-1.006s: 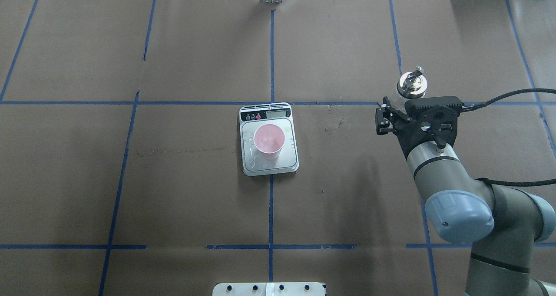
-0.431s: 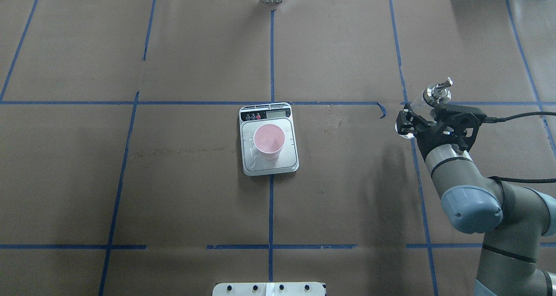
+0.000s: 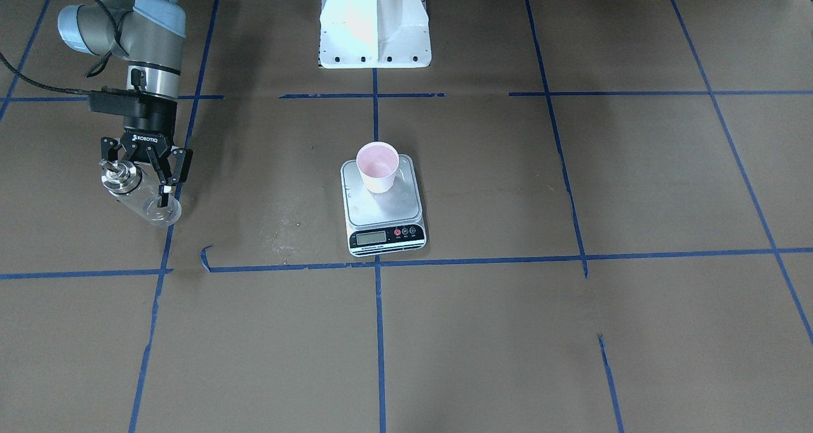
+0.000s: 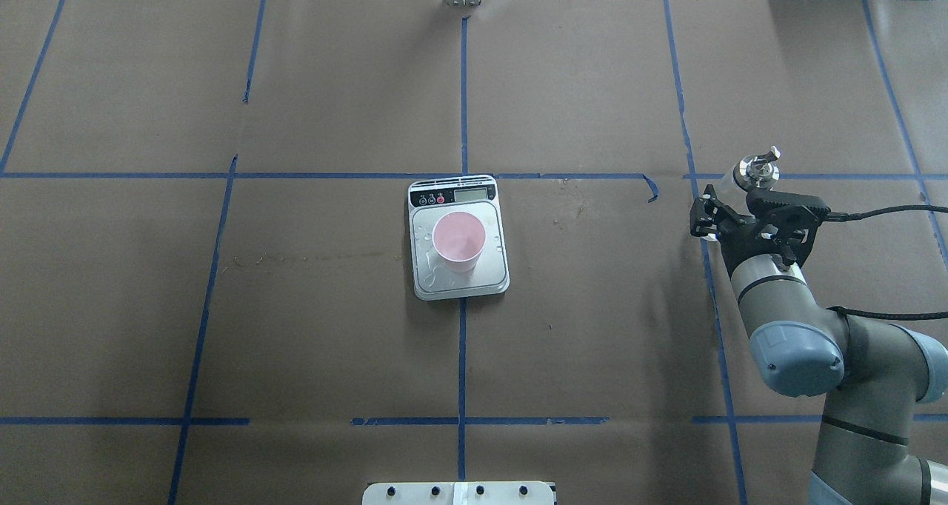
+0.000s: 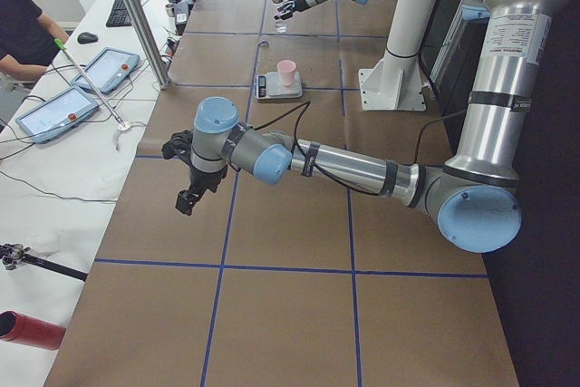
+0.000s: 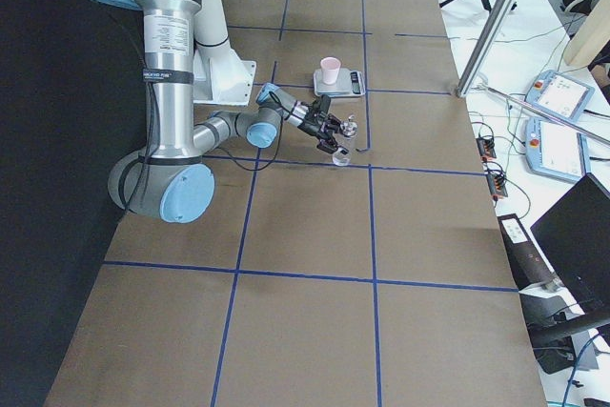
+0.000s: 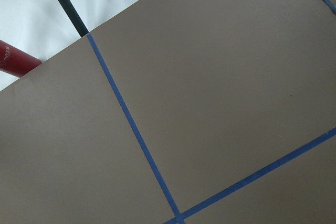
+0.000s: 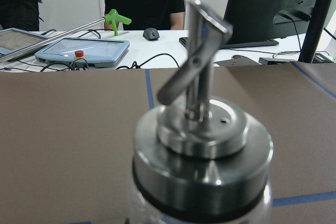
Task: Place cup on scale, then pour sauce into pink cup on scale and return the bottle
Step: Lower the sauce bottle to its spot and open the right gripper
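The pale pink cup [image 4: 459,240] stands upright on the silver plate of the scale [image 4: 490,277], at the table's middle; it shows again as cup [image 3: 377,165] on scale [image 3: 387,212]. Far to the right, my right gripper [image 4: 722,209] is shut on the clear glass bottle [image 4: 753,169], which is about upright, metal spout up and away from the scale. In the front view the gripper [image 3: 136,182] clasps the bottle [image 3: 154,208] low over the paper. The spout and collar of the bottle [image 8: 202,145] fill the right wrist view. The sauce is too clear to make out. My left gripper [image 5: 186,197] hangs over the table's left end; it is open.
Brown paper with blue tape lines [image 4: 462,342] covers the table. The white robot pedestal [image 3: 375,26] stands at the robot's side. Beyond the far edge are people, tablets [image 8: 81,51] and a monitor. A red cylinder [image 7: 13,61] lies off the table's left end.
My right arm has carried the bottle further right, away from the scale, and lower, and the bottle is now more upright. Cup and scale have not moved.
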Robot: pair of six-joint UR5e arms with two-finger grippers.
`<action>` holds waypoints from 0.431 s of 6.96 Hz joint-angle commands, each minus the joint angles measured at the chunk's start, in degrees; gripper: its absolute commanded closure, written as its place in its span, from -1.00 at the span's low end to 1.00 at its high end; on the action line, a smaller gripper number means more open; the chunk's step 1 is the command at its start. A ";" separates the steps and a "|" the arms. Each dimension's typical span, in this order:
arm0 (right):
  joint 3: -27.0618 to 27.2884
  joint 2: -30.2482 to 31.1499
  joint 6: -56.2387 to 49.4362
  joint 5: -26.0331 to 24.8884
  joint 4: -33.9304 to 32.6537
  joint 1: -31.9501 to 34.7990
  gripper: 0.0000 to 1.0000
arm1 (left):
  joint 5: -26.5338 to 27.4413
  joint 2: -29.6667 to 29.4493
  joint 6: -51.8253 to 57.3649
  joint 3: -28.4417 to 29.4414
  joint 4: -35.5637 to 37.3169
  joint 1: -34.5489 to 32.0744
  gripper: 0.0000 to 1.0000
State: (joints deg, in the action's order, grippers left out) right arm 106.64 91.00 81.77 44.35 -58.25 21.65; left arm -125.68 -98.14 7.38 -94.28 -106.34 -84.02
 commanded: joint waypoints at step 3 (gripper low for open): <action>-4.77 -0.65 -0.21 -0.58 6.83 -0.29 1.00 | 0.00 -0.38 -0.09 0.14 0.08 0.00 -1.00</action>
State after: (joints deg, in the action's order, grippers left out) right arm 102.40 90.51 81.75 43.94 -51.81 21.48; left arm -125.68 -98.48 7.30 -94.15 -106.29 -84.02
